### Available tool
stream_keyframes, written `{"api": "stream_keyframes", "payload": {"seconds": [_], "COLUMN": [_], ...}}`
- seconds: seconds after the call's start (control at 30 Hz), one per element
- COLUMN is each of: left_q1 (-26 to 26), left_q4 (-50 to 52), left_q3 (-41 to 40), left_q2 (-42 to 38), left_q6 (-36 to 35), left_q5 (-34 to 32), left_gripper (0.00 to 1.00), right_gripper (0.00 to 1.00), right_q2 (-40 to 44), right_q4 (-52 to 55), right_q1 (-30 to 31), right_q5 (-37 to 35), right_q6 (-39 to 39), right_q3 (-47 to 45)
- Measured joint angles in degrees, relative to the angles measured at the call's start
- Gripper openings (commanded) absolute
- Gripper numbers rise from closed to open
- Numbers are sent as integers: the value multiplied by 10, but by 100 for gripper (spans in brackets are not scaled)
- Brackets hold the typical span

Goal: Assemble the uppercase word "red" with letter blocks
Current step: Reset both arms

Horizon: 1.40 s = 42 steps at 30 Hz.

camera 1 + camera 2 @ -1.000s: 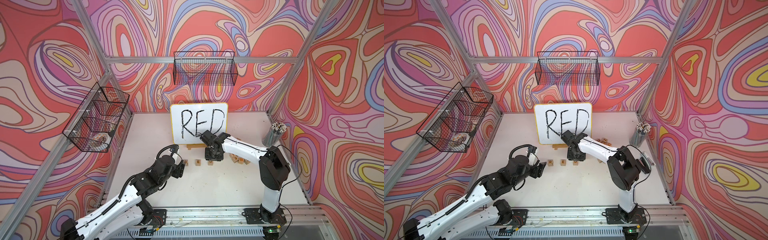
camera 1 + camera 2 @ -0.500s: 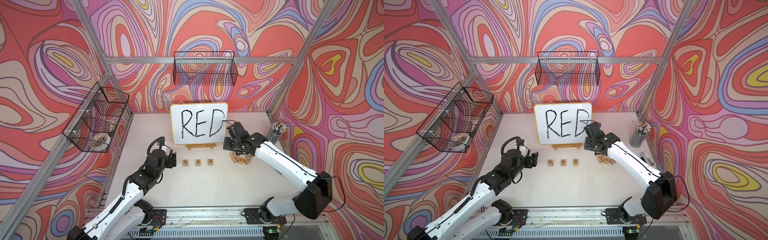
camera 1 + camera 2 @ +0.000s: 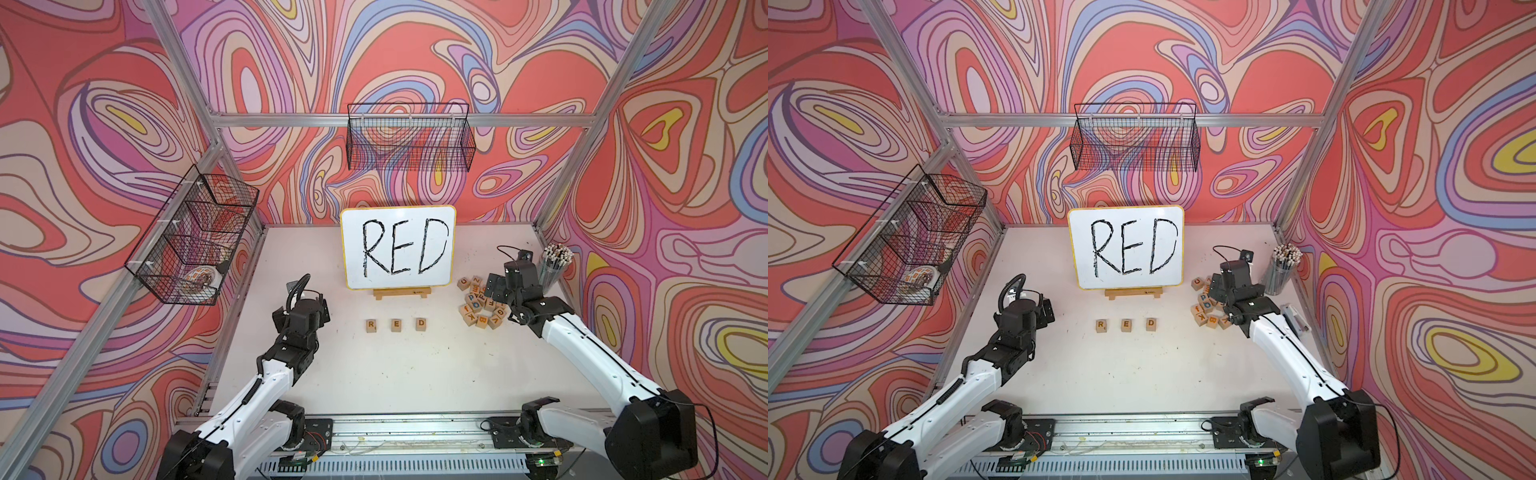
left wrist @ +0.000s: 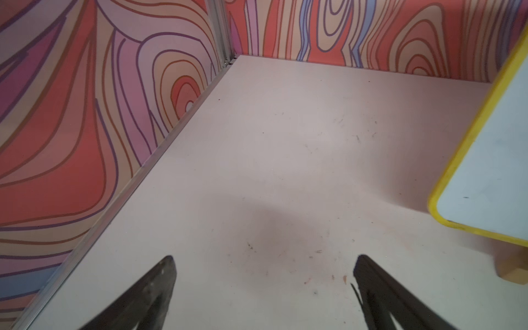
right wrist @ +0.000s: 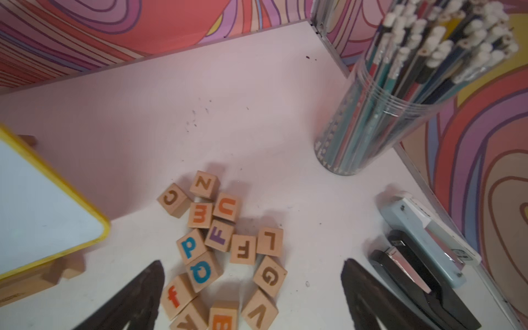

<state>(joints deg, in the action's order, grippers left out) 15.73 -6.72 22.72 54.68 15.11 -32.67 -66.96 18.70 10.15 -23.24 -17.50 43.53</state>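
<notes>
Reference: the row of three light-wood letter blocks [image 3: 396,325]. From 4 to 8 o'clock the white surface [image 3: 395,374] is bare and open to approach. At 12 o'clock, near the row, stands the yellow-rimmed white board on its wooden easel [image 3: 397,247]. At 3 o'clock, apart from the row, lies a heap of loose wooden letter blocks [image 3: 478,307]. Beyond the heap, a clear cup of pencils [image 3: 550,272] and a pale-blue stapler [image 5: 413,218] occupy the wall side.

On the worktop [image 3: 395,374], the R block [image 3: 371,325], E block [image 3: 396,324] and D block [image 3: 421,323] stand in a spaced row before the board [image 3: 397,247], the block pile [image 3: 478,309] to their right, the pencil cup [image 3: 552,270] behind and right of it.
</notes>
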Motion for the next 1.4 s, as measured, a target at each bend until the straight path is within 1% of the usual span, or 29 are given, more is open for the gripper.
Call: {"api": "stream_keyframes", "payload": {"seconds": [0.13,0.3,0.4,0.57,0.7,0.8,0.9,1.03,1.13,1.2,1.27,1.33,1.4], "left_q1": [-18,-47,-78,-136,-146,-146,-146,-146,-146,-146,-146,-146,-146], "left_q4": [-56,-149,-199,-277,-295,-299,-303,-293,-283,-289,-300,-306,-321], "left_q3": [-13,-66,-70,-66,-36,-18,-17,-24,-46,-59,-63,-54,-37], "left_q2": [36,90,123,176,219,226,226,202,149,128,137,172,223], "left_q6": [-13,-37,-46,-44,-56,-62,-66,-67,-71,-73,-75,-78,-83], "left_q5": [-14,-2,30,82,118,144,160,175,177,176,178,181,183], "left_gripper": [100,100,100,100,100,100,100,100,100,100,100,100,100], "right_gripper": [98,97,97,96,95,95,95,95,95,95,95,95,95], "right_q2": [-11,-45,-71,-152,-195,-209,-211,-203,-147,-103,-83,-82,-95], "right_q4": [-112,-280,-405,-561,-657,-694,-722,-719,-665,-638,-627,-628,-632], "right_q1": [-38,-61,-67,-85,-98,-101,-101,-101,-101,-101,-101,-101,-101], "right_q5": [-4,-13,-14,-14,9,36,49,58,62,62,62,62,63], "right_q6": [35,68,81,88,90,92,96,104,113,122,129,134,136], "right_q3": [-83,-142,-185,-225,-232,-232,-232,-231,-229,-222,-212,-207,-207]}}
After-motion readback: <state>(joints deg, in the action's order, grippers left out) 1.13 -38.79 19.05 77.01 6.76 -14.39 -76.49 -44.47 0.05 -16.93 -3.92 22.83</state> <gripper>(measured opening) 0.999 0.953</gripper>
